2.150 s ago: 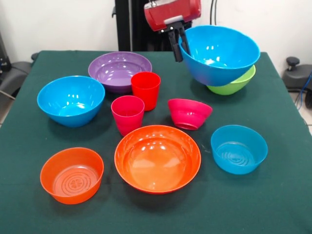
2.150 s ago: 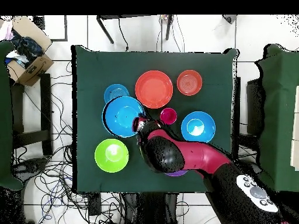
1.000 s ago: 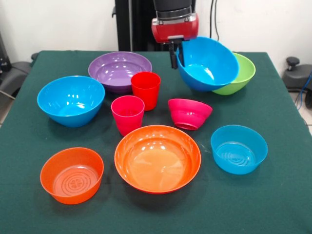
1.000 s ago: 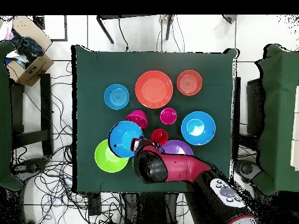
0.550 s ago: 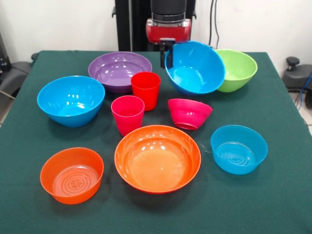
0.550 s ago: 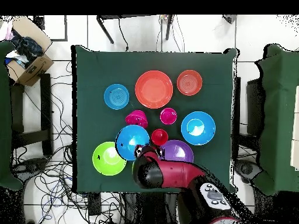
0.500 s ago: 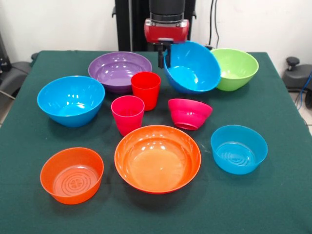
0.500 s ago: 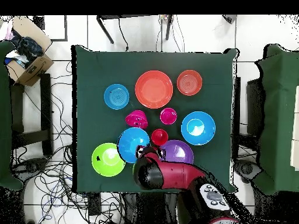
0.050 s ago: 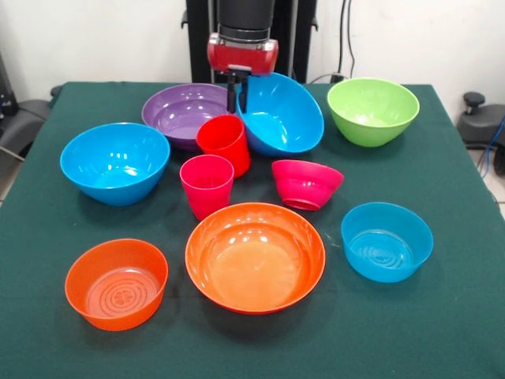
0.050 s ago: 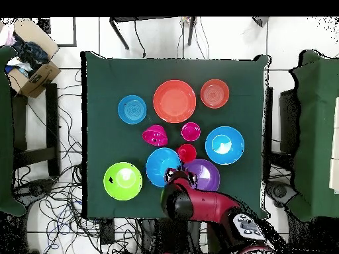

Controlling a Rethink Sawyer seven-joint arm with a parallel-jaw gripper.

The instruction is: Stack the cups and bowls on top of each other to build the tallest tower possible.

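Showing the scene: one arm over a green worktop (image 9: pixel 442 316) set with bowls and cups.
Pincer: the pincer (image 9: pixel 237 93) hangs from the red wrist, its two dark fingers closed on the rim of a large blue bowl (image 9: pixel 280 114), one finger inside the rim and one outside.
Held bowl: tilted steeply, its mouth facing the camera in the front view; whether its lower side touches the worktop cannot be told. It lies between the purple bowl (image 9: pixel 180 113) and the lime green bowl (image 9: pixel 372 110), overlapping the purple bowl's rim as seen from the front.
Red cup (image 9: pixel 224 142): tipped off upright and touching the held bowl's lower edge.
Pink cup (image 9: pixel 207 185): upright, just in front of the red cup.
Small magenta bowl (image 9: pixel 306 183): near the front of the held bowl, apart from it.
Second large blue bowl (image 9: pixel 114 162): alone at the camera's left.
Large orange bowl (image 9: pixel 255 257): centre front, mouth up.
Small orange bowl (image 9: pixel 116 283): front left (ringed bottom visible).
Light blue bowl (image 9: pixel 387 241): front right, ringed bottom too.
Overhead check: the arm (image 10: pixel 198 206) covers part of the purple bowl; the lime green bowl stands close beside the held bowl.
Tower: none; no bowl or cup sits inside another.
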